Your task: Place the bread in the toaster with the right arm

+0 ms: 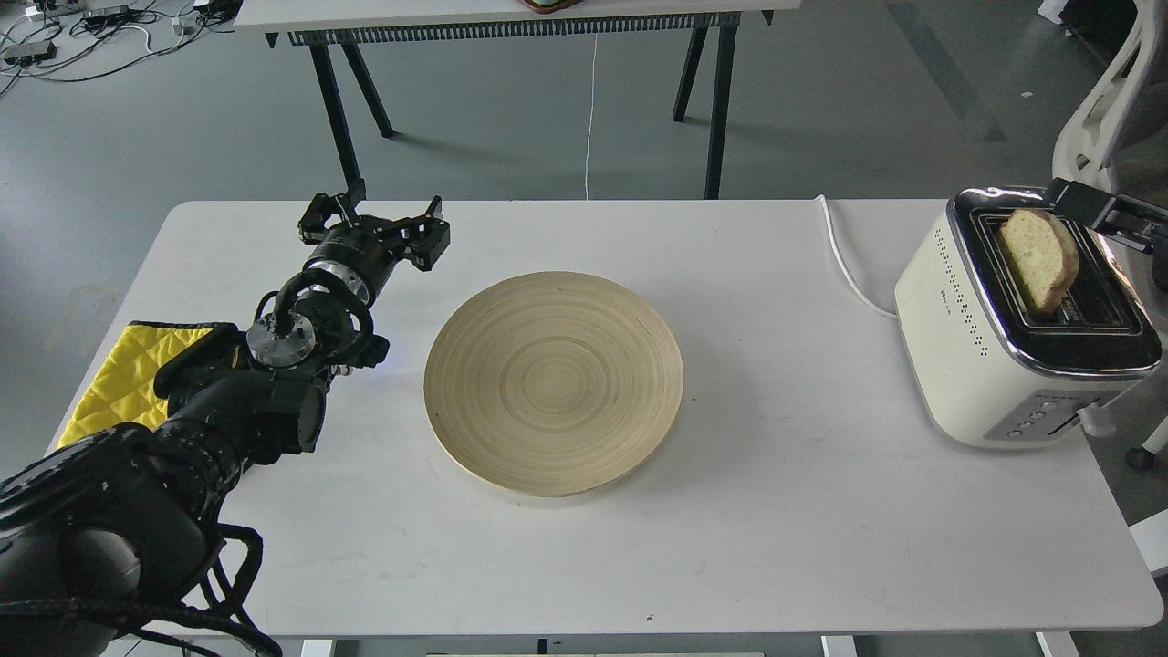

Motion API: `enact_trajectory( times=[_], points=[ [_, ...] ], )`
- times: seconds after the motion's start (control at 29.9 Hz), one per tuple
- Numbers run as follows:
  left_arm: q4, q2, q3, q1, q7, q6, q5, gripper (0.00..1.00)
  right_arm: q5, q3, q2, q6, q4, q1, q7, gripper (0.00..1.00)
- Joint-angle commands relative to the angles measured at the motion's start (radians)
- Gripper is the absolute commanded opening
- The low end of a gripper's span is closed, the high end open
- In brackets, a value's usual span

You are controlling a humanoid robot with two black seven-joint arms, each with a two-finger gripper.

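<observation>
Insertion step, nearly done: bread (1038, 262) stands tilted, partly down in the toaster (995, 365) slot at right edge of frame. Right gripper (1100, 212) touches its top corner; grip state cannot tell. Next: release, push slice down. Left gripper (374, 228) is spread open, empty, upper left.

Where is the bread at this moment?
In the head view the bread is far right, standing tilted in a slot of the toaster, with the right gripper just above it.
</observation>
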Motion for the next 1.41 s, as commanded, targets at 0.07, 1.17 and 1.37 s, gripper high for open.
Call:
enact_trajectory(
  times=[0.07,1.17,1.37],
  points=[
    [0.000,0.000,-0.001,0.000,-0.001,0.000,0.000,1.00,0.133,0.282,-0.041,-0.003,0.001,-0.038,-0.003,0.96],
    [0.000,0.000,0.000,0.000,0.000,0.000,0.000,1.00,0.426,1.475,0.574,0.943,-0.803,-1.068,0.080,0.99],
    [0.000,0.000,0.000,0.000,0.000,0.000,0.000,1.00,0.426,1.481,0.576,0.943,-0.795,-1.068,0.080,0.99]
  ],
)
